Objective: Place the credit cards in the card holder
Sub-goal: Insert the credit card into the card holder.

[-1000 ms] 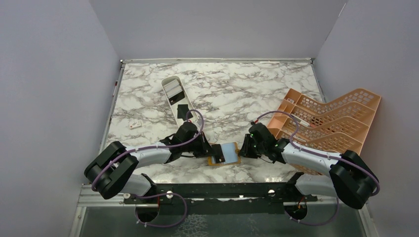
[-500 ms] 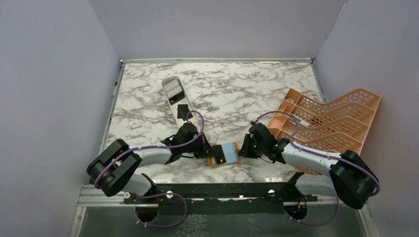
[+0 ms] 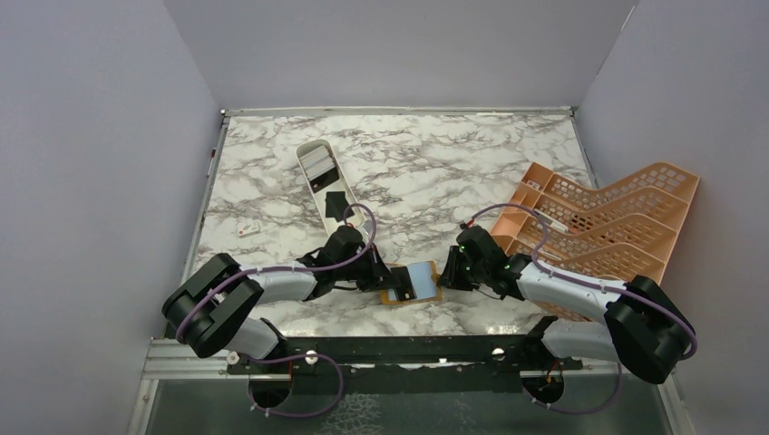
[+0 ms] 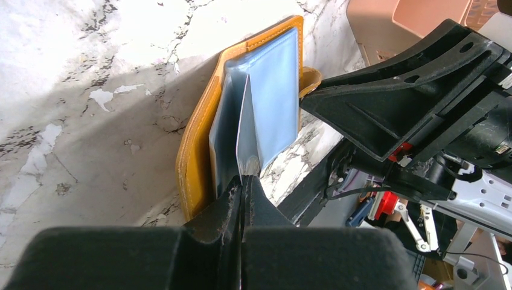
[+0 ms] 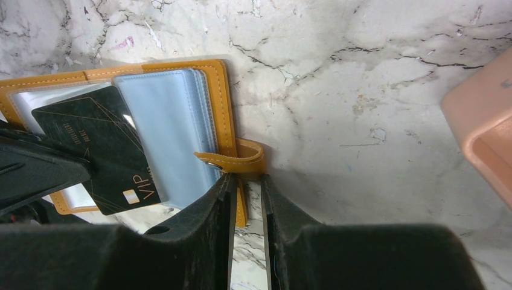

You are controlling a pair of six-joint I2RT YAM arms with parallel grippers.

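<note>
The orange-tan card holder (image 3: 424,281) lies open near the table's front edge, with pale blue sleeves (image 5: 172,127) showing inside. My left gripper (image 4: 244,178) is shut on a black credit card (image 5: 99,151) marked VIP, whose far end lies over the holder's sleeves. In the left wrist view that card (image 4: 247,130) stands edge-on. My right gripper (image 5: 246,178) is closed on the holder's strap (image 5: 238,162) on the right edge. More credit cards, grey-silver (image 3: 317,163) and black (image 3: 336,207), lie in the tray.
A long white oval tray (image 3: 306,156) lies at the back left of centre. A large orange lattice rack (image 3: 598,227) fills the right side, close behind my right arm. A small white piece (image 3: 248,229) lies near the left edge.
The left arm's rear links have edged a little to the right. Both grippers, the black card and the holder stay where they were.
</note>
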